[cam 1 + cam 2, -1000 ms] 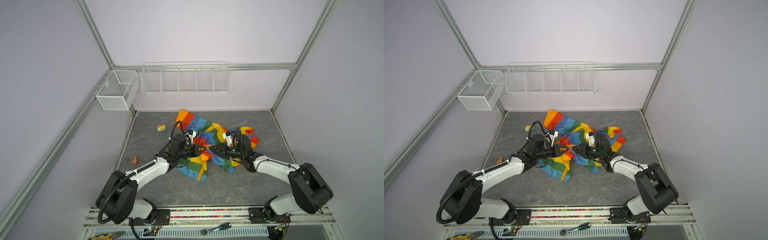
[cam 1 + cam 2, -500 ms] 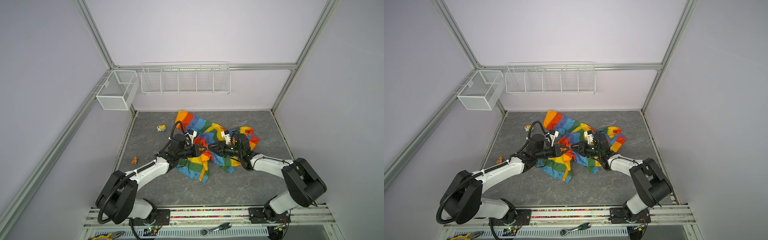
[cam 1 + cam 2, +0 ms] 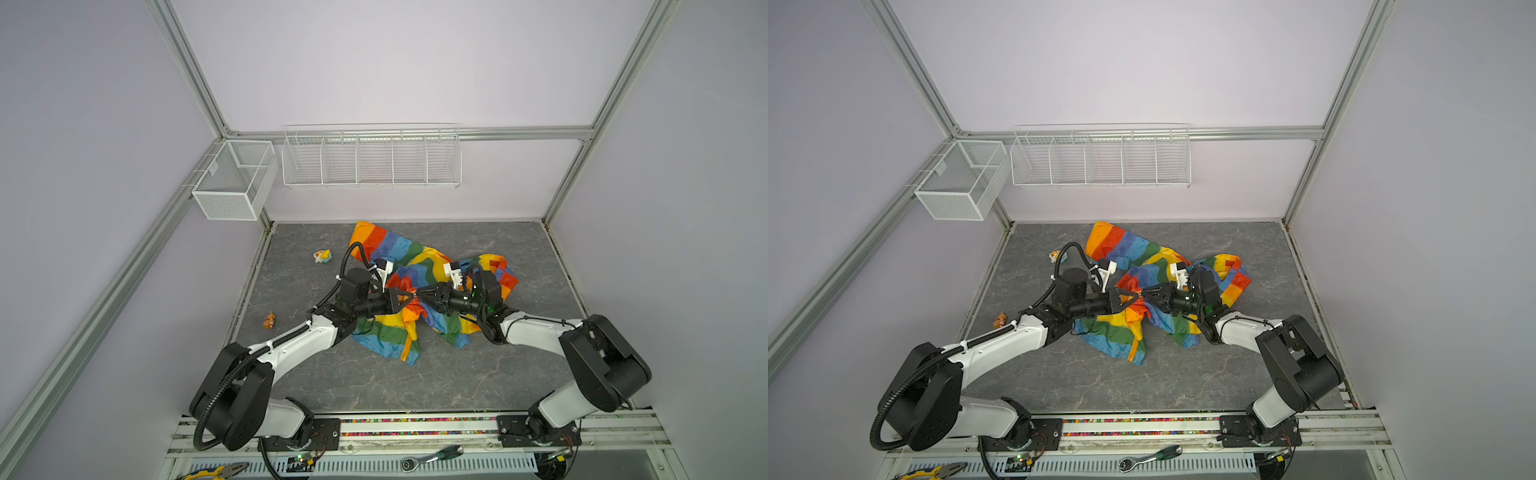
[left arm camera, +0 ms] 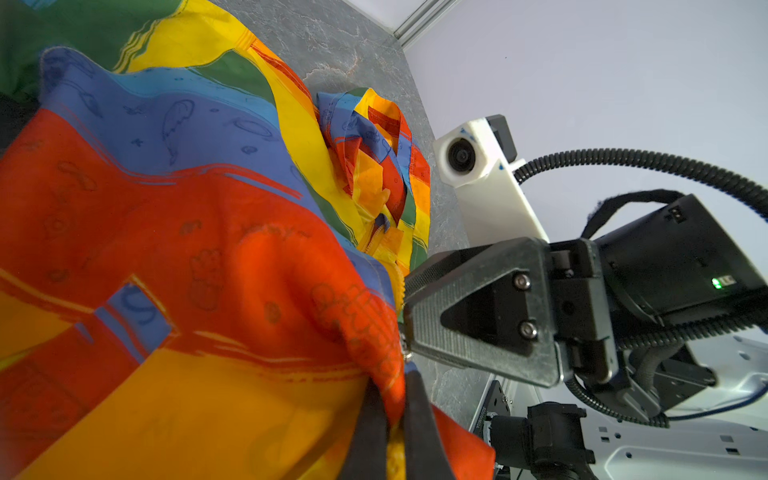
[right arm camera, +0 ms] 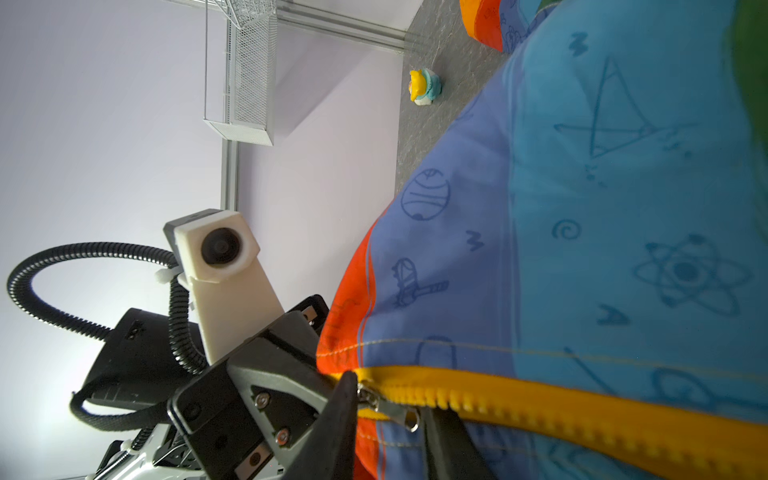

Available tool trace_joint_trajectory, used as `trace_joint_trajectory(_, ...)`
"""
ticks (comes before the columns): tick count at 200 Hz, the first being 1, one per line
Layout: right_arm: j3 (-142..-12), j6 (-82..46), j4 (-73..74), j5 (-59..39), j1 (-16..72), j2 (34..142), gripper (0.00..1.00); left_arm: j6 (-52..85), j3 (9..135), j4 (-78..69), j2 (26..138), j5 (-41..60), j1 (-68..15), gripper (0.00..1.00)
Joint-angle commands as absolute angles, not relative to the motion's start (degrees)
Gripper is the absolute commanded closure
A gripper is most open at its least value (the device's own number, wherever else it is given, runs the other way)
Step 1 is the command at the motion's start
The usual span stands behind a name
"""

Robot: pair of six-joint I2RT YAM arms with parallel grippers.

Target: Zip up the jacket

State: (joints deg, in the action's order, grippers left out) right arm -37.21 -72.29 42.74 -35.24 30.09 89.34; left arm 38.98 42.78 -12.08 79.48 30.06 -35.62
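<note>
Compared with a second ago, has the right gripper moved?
Yes. The right gripper has edged up in a top view, toward the back wall, judged against the wall rack.

The jacket (image 3: 409, 255) carries broad wavy stripes of red, orange, yellow, green and blue; the blue bands bear darker line doodles of planets, atoms and stars. Its zipper (image 5: 540, 399) is orange-yellow with a silver slider. The counter (image 3: 374, 382) is dark grey, veined like marble. At ten o'clock from the jacket, a small toy (image 3: 322, 256) is yellow and teal.
</note>
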Motion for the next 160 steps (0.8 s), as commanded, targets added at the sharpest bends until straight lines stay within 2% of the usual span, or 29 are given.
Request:
trace_joint_trajectory(1, -36.1, -74.8, 47.7, -36.3, 30.3, 86.2, 0.71, 38.9, 42.4, -13.5, 78.2, 30.7, -35.6, 1.0)
trace_joint_trajectory(51, -35.7, -75.6, 49.0, -36.6, 30.3, 85.2, 0.71, 38.7, 43.0, -12.8, 78.2, 30.8, -35.6, 1.0)
trace_joint_trajectory(160, -35.3, -75.6, 50.2, -37.4, 31.5, 90.2, 0.73, 38.8, 43.0, -13.3, 78.0, 30.9, -35.6, 1.0)
